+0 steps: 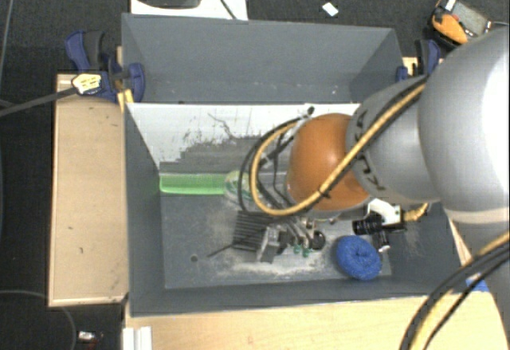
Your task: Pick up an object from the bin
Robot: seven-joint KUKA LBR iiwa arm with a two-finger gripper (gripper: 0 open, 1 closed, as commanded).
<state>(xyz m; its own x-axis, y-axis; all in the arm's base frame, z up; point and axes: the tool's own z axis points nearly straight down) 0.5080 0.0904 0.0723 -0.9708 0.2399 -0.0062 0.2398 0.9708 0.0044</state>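
tool [292, 243]: low in the bin [147, 261], lower centre of frame, under the orange wrist cover [323, 161]; apart or together, cannot tell, hidden from here.
nearest thing: black comb-like piece [251, 235], just left of the tool on the bin floor; contact unclear.
others: blue round pad [357, 257] at lower right; green stick [191, 182] at left centre.
risk 1: black piece lies thin and flat, so the tool likely slips off and comes up empty.
risk 2: a sideways drift could shove the blue pad.
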